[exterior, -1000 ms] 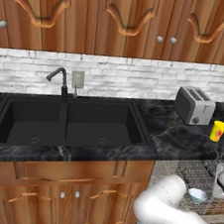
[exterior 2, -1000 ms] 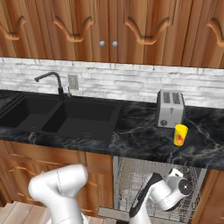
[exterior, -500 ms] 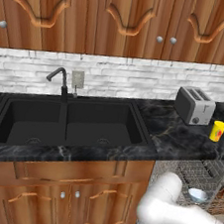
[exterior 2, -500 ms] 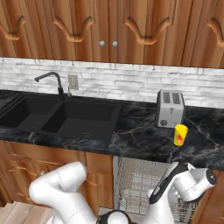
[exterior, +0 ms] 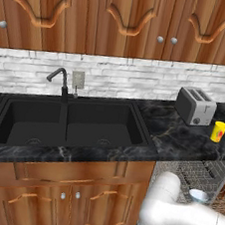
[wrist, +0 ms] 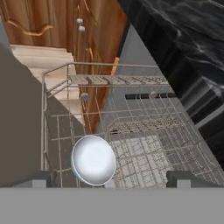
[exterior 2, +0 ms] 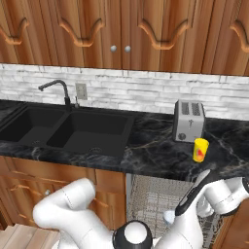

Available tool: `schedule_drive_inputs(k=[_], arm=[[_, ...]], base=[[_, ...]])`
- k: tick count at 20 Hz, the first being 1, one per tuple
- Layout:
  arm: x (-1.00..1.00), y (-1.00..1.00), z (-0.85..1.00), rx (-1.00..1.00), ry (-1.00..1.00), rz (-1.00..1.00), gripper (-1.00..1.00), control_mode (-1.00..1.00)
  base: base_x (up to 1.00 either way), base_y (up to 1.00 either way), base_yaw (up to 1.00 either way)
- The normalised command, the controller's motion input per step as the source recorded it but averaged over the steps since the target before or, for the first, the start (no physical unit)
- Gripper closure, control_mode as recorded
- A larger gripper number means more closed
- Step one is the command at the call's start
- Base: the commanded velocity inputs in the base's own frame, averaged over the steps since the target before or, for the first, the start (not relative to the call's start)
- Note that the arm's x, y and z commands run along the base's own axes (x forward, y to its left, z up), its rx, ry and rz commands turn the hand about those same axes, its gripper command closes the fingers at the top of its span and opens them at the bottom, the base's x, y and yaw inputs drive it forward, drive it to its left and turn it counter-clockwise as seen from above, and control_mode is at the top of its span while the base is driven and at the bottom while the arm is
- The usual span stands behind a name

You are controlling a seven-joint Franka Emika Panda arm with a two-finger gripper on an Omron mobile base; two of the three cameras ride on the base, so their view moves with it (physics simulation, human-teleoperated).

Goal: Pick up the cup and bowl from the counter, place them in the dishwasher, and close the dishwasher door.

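cup [exterior: 218, 131]: small, bright yellow with a reddish mark, upright on the counter just right of and in front of the toaster.
bowl [wrist: 93, 159]: shallow, pale blue-white, resting in the wire rack of the dishwasher.
counter [exterior 2: 151, 154]: black marble with faint grey veins.
dishwasher [exterior 2: 155, 199]: grey, open, wire rack [wrist: 144, 131] pulled out below the counter.
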Motion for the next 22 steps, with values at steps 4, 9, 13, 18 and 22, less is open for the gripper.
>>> schedule_drive_inputs(k=[4,9,13,18,22], arm=[[0.0,-0.13,0.54,-0.17,0.0,0.0,-1.0,-1.0],[0.0,-0.05,0.37,-0.32,-0.04,0.0,-1.0,-1.0],[0.11,-0.06,0.27,-0.21,-0.04,0.0,-1.0,-1.0],[0.21,-0.16,0.42,-0.08,-0.03,0.0,-1.0,-1.0],[0.21,-0.21,0.6,0.0,-0.03,0.0,-1.0,-1.0]], base=[[0.0,0.0,0.0],[0.0,0.0,0.0],[0.0,0.0,0.0],[0.0,0.0,0.0],[0.0,0.0,0.0]])
